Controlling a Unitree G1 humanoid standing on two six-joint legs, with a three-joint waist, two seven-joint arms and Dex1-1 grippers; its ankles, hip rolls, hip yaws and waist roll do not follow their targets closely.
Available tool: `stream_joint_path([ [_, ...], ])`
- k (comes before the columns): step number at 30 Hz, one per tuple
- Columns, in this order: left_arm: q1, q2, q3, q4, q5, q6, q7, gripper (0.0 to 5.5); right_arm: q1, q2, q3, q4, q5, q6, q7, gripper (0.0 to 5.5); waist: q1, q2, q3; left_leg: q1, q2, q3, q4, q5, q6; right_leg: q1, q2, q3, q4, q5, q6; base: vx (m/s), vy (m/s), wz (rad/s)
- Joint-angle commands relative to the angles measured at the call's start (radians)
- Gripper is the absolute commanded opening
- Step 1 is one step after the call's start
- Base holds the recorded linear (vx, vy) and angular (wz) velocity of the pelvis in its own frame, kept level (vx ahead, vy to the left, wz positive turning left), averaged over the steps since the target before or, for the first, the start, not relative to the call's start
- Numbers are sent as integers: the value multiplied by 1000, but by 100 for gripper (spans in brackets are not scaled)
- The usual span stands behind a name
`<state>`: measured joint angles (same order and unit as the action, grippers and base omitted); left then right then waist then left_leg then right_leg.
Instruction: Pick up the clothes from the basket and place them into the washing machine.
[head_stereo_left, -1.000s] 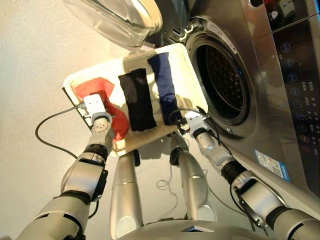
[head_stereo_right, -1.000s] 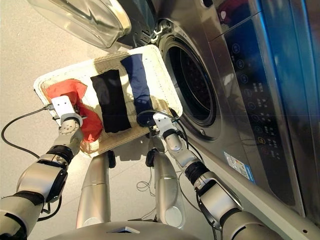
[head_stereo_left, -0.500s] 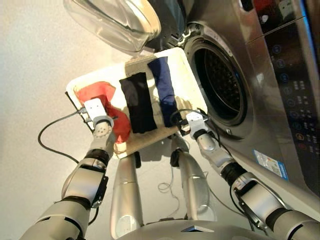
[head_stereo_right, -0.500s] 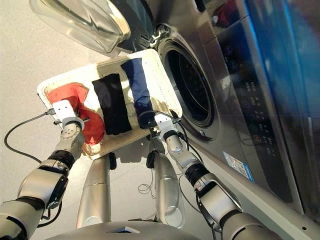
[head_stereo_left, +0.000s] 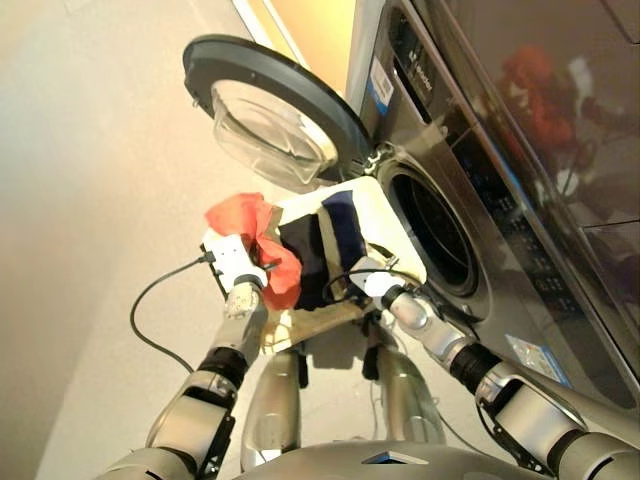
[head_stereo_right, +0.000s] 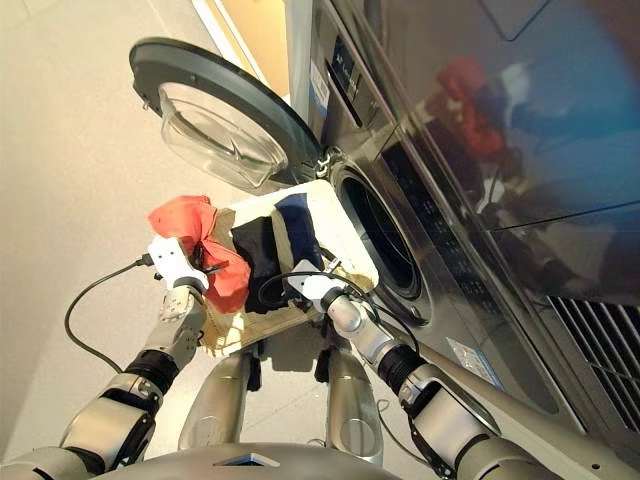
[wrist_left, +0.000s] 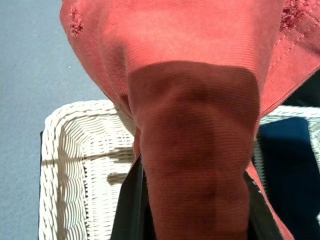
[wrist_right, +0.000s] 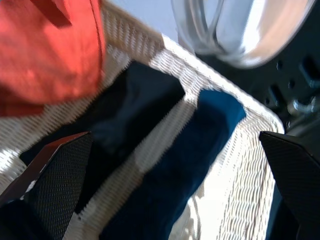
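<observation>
One coral-red cloth (head_stereo_left: 255, 235) is hanging pinched in my left tool (head_stereo_left: 243, 268), lifted clear of the wicker basket (head_stereo_left: 375, 225) for transfer to the washing machine drum (head_stereo_left: 435, 235). My right tool (wrist_right: 165, 200) is hovering spread over the black cloth (wrist_right: 127, 107) and navy cloth (wrist_right: 197, 150).

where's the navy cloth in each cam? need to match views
Left eye view: navy blue folded cloth strip in the cream-white woven wicker basket, on its washer side.
Right eye view: same strip, beside the black cloth strip.
Left wrist view: dark blue patch behind the hanging coral-red cloth.
Right wrist view: centre, lying along the basket.
Shared landmark: the basket's woven rim.
</observation>
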<state>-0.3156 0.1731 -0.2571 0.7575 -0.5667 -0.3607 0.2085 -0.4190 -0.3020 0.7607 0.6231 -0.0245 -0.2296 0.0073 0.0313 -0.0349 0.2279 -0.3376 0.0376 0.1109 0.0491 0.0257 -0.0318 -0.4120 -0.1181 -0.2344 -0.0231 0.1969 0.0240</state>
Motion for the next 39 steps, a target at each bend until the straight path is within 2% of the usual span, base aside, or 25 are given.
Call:
stream_joint_path([
  [1, -8, 0, -28, -55, 19, -59, -27, 0, 0, 30, 38, -83, 26, -66, 44, 550, 13, 16, -38, 7, -68, -45, -53, 46, 10, 78, 4, -31, 44, -72, 98, 0, 0, 0],
  [7, 9, -19, -57, -82, 13, -57, -32, 0, 4, 23, 74, -158, 33, -71, 74, 550, 11, 47, -52, 39, -70, -38, -76, 51, 11, 97, 10, -17, 33, -74, 96, 0, 0, 0],
  [17, 9, -58, -106, -153, -31, -68, -33, 0, -31, 56, 134, -163, 9, -61, 78, 550, 11, 96, -50, 44, -68, -26, -94, 65, 10, 92, 19, 2, 27, -72, 92, 0, 0, 0],
  [26, 49, -74, -164, -311, -126, -72, -67, 0, -58, 82, 129, -137, -29, -45, 33, 550, 16, 124, -59, 37, -69, -34, -96, 74, 9, 89, 20, 3, 20, -70, 88, 0, 0, 0],
  [33, 100, -59, -198, -427, -179, -56, -115, 0, -64, 51, 86, -170, -33, -45, 1, 550, 26, 141, -66, 37, -72, -39, -97, 74, 12, 92, 16, 0, 17, -69, 88, 0, 0, 0],
  [34, 112, -52, -206, -451, -190, -51, -126, 0, -62, 47, 72, -165, -30, -47, -6, 479, 29, 146, -66, 38, -74, -40, -96, 73, 13, 94, 15, -2, 18, -69, 88, 0, 0, 0],
  [35, 112, -51, -207, -452, -190, -51, -126, 0, -62, 47, 72, -165, -30, -47, -6, 216, 29, 146, -67, 37, -74, -40, -96, 74, 13, 93, 15, -3, 18, -68, 88, 0, 0, 0],
  [36, 116, -48, -209, -455, -192, -49, -130, 0, -61, 47, 69, -162, -34, -46, -10, 0, 30, 148, -68, 37, -76, -41, -96, 74, 13, 93, 15, -3, 17, -69, 88, 0, 0, 0],
  [39, 127, -40, -221, -472, -190, -44, -144, 0, -69, 59, 61, -146, -37, -46, -19, 0, 36, 152, -70, 36, -77, -47, -96, 74, 14, 93, 13, -6, 17, -68, 89, 0, 0, 0],
])
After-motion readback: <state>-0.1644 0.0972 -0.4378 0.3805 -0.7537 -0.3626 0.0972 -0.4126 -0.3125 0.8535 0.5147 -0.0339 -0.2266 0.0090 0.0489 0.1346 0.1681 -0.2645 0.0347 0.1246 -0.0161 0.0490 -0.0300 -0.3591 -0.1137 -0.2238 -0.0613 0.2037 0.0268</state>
